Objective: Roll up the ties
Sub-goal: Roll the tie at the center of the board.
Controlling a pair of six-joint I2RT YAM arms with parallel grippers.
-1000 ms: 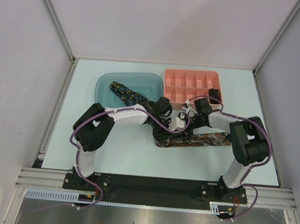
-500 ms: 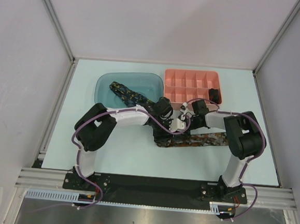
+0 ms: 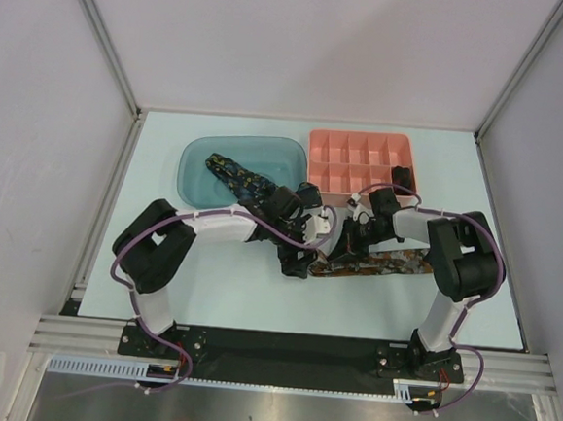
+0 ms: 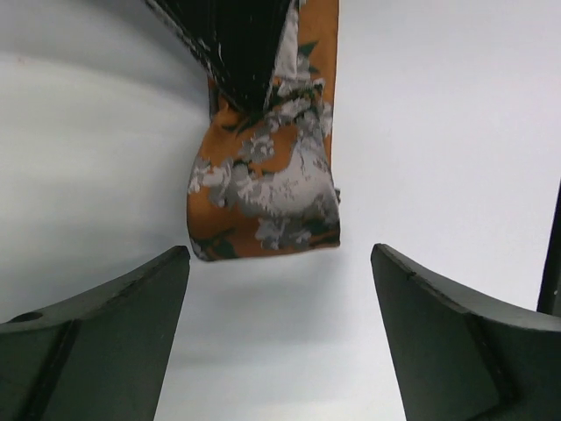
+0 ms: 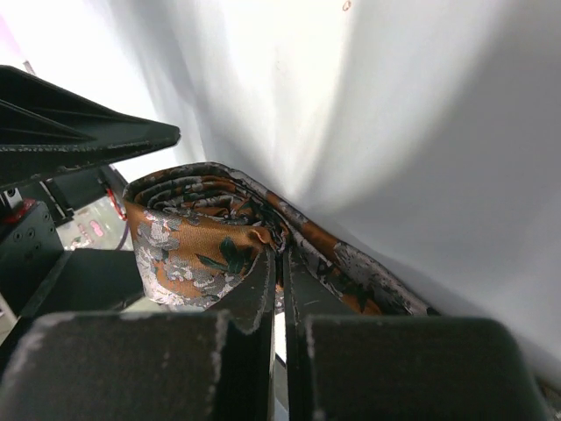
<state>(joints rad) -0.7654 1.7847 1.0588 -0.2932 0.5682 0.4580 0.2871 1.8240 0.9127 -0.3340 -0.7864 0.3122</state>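
Lying across the pale counter [image 3: 207,292] in front of the right arm, the orange tie [image 3: 385,263] runs left to right, and its left end is wound into a loose roll. The right tool [image 5: 282,263] has its fingers pressed together on the fabric at that roll, pinching a layer of it right at the tips. The left tool [image 4: 280,263] is just beside the roll on its left, with its fingers spread wide. Its wrist view shows the rolled end between them, touching neither finger.

The navy tie [image 3: 234,175] is in the blue tub [image 3: 193,155] at the far left, with one end trailing over the near rim towards the left arm. Beside the tub is a pink compartment tray [image 3: 361,135]. A small dark bundle [image 3: 399,176] sits in the compartment at its near right corner.
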